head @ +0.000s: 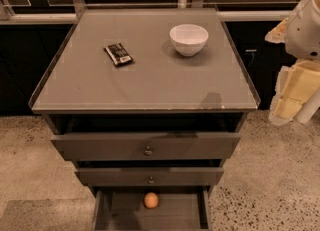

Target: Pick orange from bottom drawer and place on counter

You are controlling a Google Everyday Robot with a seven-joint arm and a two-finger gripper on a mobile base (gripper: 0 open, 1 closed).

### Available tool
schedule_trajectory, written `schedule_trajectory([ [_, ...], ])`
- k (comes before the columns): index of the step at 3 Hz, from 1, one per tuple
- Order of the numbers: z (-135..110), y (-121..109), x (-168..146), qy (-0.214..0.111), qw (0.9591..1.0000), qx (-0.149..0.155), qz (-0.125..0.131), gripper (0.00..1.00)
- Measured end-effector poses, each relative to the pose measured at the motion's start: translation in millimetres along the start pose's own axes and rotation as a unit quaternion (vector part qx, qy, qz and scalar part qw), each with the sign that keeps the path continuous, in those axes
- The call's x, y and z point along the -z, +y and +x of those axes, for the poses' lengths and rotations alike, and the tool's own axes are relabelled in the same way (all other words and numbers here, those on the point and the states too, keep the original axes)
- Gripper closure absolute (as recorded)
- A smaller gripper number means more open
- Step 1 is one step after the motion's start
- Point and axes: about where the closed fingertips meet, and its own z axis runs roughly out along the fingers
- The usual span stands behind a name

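Observation:
The orange (pixel 151 200) lies on the floor of the bottom drawer (pixel 187 212), near its back wall. That drawer is pulled open at the bottom of the view. The counter (pixel 150 75) is the broad grey glossy cabinet top above it. My gripper (pixel 286 100) is at the far right edge of the view, beside the cabinet's right side well above counter height. It is well apart from the orange and holds nothing that I can see. The white arm (pixel 307 22) rises above it.
A white bowl (pixel 189 39) stands at the back right of the counter. A dark snack packet (pixel 118 54) lies at the back left. Two wider drawers with metal knobs (pixel 148 150) are partly pulled out above the bottom drawer. Speckled floor surrounds the cabinet.

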Motion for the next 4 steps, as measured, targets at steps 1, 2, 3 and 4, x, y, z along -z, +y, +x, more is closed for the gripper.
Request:
schedule_trajectory([
  [1, -1, 3, -2, -0.007, 0.9999, 0.005, 0.007, 0.00],
  [2, 0, 28, -24, -0.047, 0.9988, 0.014, 0.004, 0.00],
  [3, 9, 69, -92, -0.126, 0.9916, 0.001, -0.029, 0.00],
  [4, 7, 116, -179, -0.223, 0.9717, -0.030, -0.072, 0.00],
])
